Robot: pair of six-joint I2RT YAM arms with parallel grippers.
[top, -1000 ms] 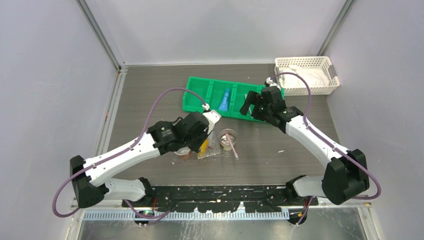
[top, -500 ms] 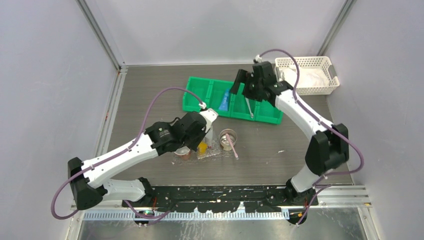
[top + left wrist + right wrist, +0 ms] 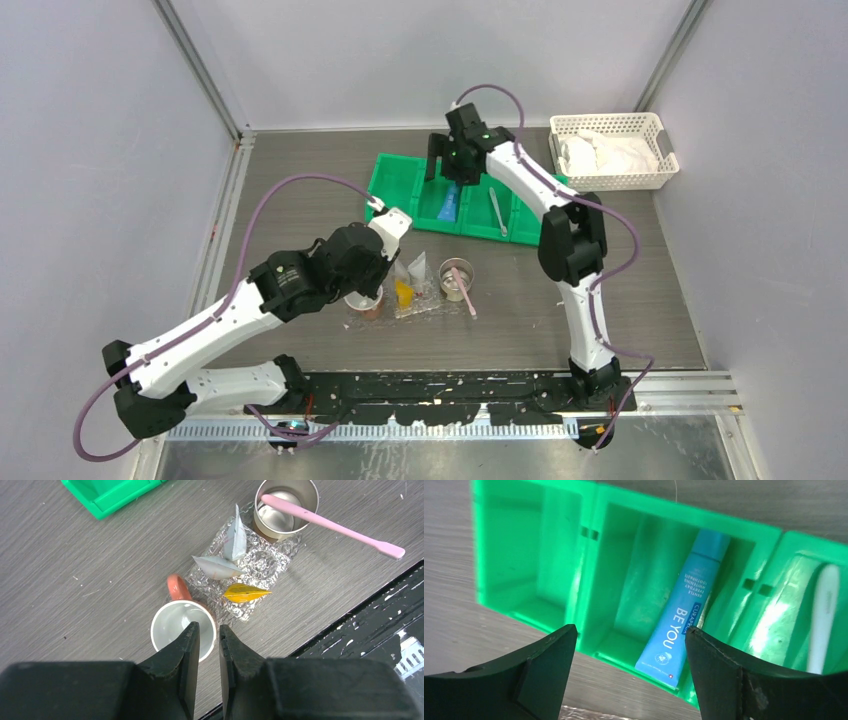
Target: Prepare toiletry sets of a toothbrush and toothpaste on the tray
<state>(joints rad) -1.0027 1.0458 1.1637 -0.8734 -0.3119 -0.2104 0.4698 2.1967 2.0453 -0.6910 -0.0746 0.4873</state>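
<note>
The see-through tray [image 3: 432, 303] [image 3: 260, 560] lies on the table. On it stand a yellow toothpaste tube [image 3: 403, 292] [image 3: 245, 592] and two pale tubes [image 3: 417, 268] [image 3: 234, 535]. The pink toothbrush [image 3: 468, 298] [image 3: 325, 524] leans in a metal cup [image 3: 450, 268] [image 3: 312, 495]. My left gripper [image 3: 372, 288] [image 3: 208, 627] hovers over a white mug [image 3: 170, 625], its jaws a narrow gap apart and empty. My right gripper [image 3: 450, 168] [image 3: 629, 640] is wide open above the blue toothpaste [image 3: 450, 203] [image 3: 684, 615] in the green bin [image 3: 400, 185] [image 3: 589, 555]. The grey toothbrush [image 3: 497, 212] [image 3: 824, 615] lies one compartment to the right.
A white lattice basket [image 3: 655, 128] with white cloth stands at the back right. The green bin's corner shows in the left wrist view [image 3: 110, 495]. The mug's orange handle [image 3: 176, 586] touches the tray's edge. The black rail runs along the table's near edge [image 3: 450, 385].
My right arm swung left along the bin, from its right end to over the blue tube. My left gripper rose a little; the yellow tube still stands on the tray.
</note>
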